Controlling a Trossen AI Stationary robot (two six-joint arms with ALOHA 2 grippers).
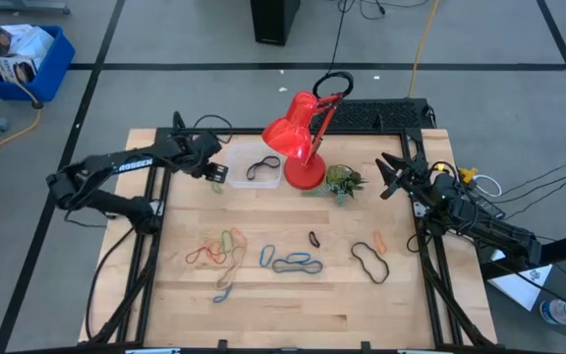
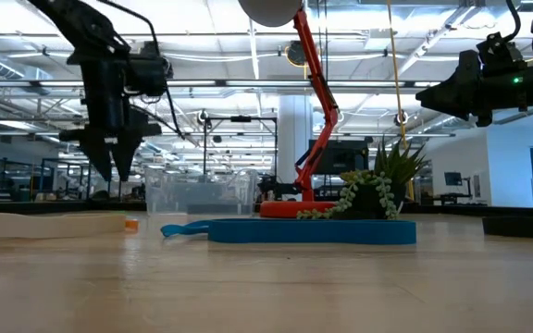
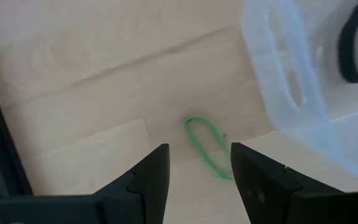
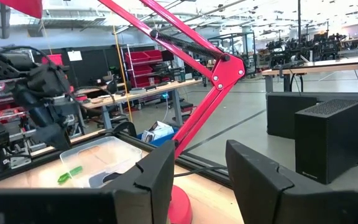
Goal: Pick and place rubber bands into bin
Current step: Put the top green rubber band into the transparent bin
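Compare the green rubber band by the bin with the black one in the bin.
The green rubber band lies on the wood outside the bin, beneath the open left hand; the black rubber band lies inside. Green is the smaller, narrower loop, black the bigger, thicker one. Both lie flat and ungripped.

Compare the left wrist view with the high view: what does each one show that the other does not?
Only the left wrist view shows clearly the green rubber band as a loop lying just outside the bin, ahead of the open left gripper. Only the high view shows the right gripper, the red lamp, the plant and the other bands. Both show the black band in the bin.
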